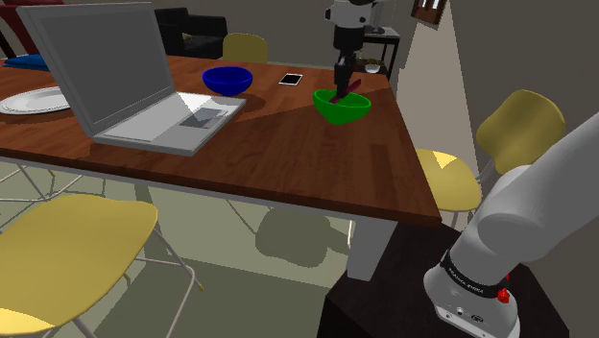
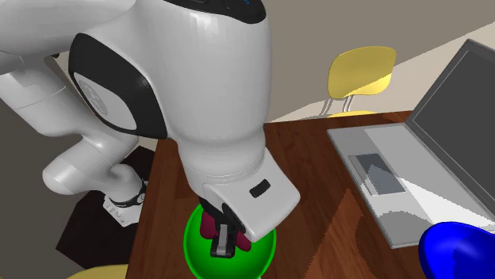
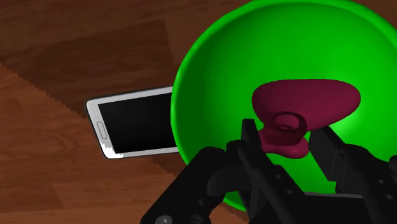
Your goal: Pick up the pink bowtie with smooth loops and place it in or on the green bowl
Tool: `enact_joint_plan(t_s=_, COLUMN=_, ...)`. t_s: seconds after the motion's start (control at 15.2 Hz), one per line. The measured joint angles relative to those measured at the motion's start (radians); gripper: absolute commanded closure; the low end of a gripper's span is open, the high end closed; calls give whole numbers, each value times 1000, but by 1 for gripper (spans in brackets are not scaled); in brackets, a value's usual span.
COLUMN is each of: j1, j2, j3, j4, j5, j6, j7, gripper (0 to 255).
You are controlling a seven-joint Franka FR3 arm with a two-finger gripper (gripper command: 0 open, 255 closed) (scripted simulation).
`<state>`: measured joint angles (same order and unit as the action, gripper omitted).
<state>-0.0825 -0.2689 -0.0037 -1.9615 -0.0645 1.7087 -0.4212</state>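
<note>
The dark pink bowtie [image 3: 305, 102] is clasped at its knot between the fingers of the black gripper [image 3: 286, 135] and held inside the green bowl [image 3: 216, 76]. A white smartphone [image 3: 133, 127] is seen lying on the wooden table [image 3: 63, 57] just beside the bowl.

- A brown wooden table [image 1: 288, 144] on pale legs spans the middle of the shoulder view.
- One yellow chair [image 1: 67, 250] stands at the lower left.
- Another yellow chair [image 1: 518, 120] stands at the right.
- A third chair [image 1: 245, 45] is at the top centre, behind the table.
- A dark sofa [image 1: 197, 29] sits just left of it.
- The dull olive floor [image 1: 240, 278] carries soft shadows.
- A grey wall [image 1: 547, 38] fills the upper right.
</note>
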Motion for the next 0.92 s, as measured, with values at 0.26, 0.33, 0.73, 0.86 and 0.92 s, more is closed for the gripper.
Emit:
enact_joint_plan(t_s=0.26, j1=0, j2=-1, j3=0, j4=-3, j5=0, j6=3, j7=0, gripper=255)
enact_joint_plan(t_s=0.33, j1=0, j2=-1, j3=0, j4=-3, j5=0, j6=3, j7=0, gripper=0)
enact_joint_plan(t_s=0.73, j1=0, j2=-1, j3=0, j4=-3, j5=0, j6=3, j7=0, gripper=0)
enact_joint_plan(t_s=0.86, j1=1, j2=0, j3=1, j4=33, j5=0, j6=-33, j7=-1, gripper=0)
enact_joint_plan(t_s=0.92, j1=1, j2=2, j3=2, j4=65, j5=1, j6=-62, j7=-1, gripper=0)
